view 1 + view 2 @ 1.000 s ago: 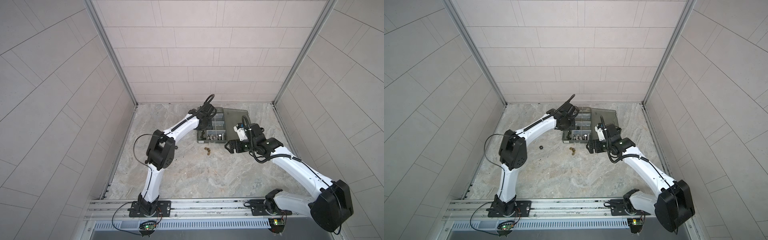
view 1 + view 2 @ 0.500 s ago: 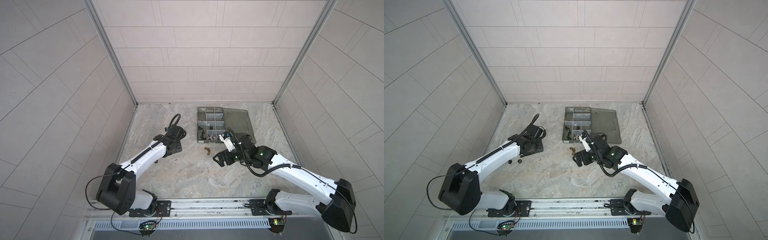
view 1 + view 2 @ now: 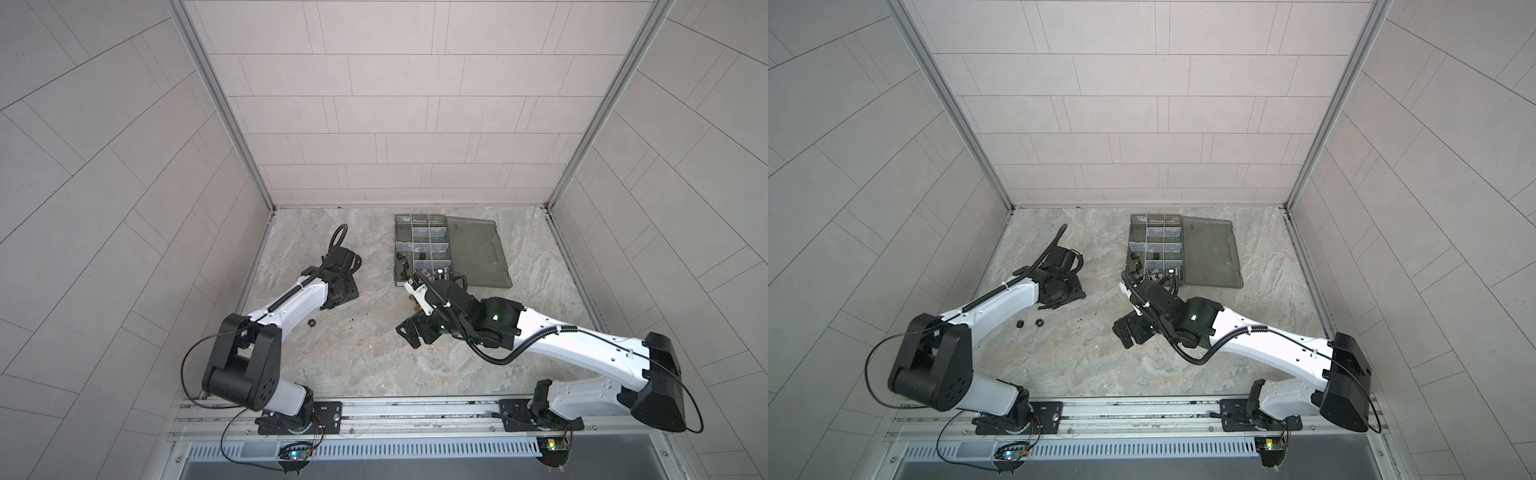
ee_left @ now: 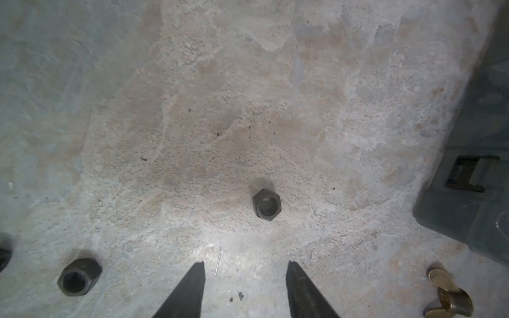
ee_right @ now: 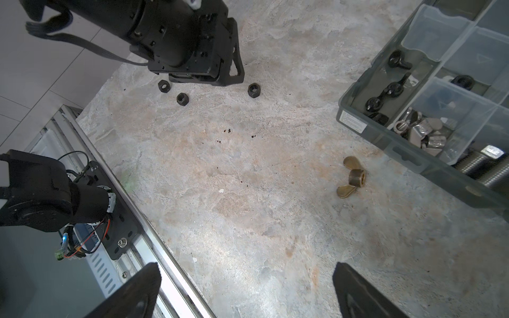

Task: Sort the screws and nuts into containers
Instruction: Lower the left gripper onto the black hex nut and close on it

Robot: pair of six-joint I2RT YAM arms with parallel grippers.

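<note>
1. Left wrist view: your left gripper (image 4: pixel 245 265) has its two black fingers parted, with nothing between them. A black hexagonal metal nut (image 4: pixel 266 205) lies flat on the mottled stone-look tabletop (image 4: pixel 248 82) just beyond the tips, apart from both.
2. A second black hex nut (image 4: pixel 80 280) lies farther from the translucent smoky-grey plastic organizer box (image 4: pixel 468 220) than the first. A brass-coloured wing nut (image 4: pixel 446 294) lies near the box's front wall.
3. In the right wrist view your right gripper (image 5: pixel 246 265) stands spread wide and empty over bare tabletop, near the box's front wall.
4. That view gives you three loose black hex nuts, all well apart from the box, beneath the left arm's wrist (image 5: pixel 179 41). The third black hex nut (image 5: pixel 164 86) lies farthest from the box.
5. Inside the box, black wing nuts (image 5: pixel 385 90) lie in the corner compartment nearest the loose nuts. Silver wing nuts (image 5: pixel 424 135) lie in the next compartment along the front wall, and short silver hex-head bolts (image 5: pixel 482 165) in the one after.
6. In both top views the box's hinged lid (image 3: pixel 478 249) lies open flat, on the side of the box away from the loose hex nuts.
</note>
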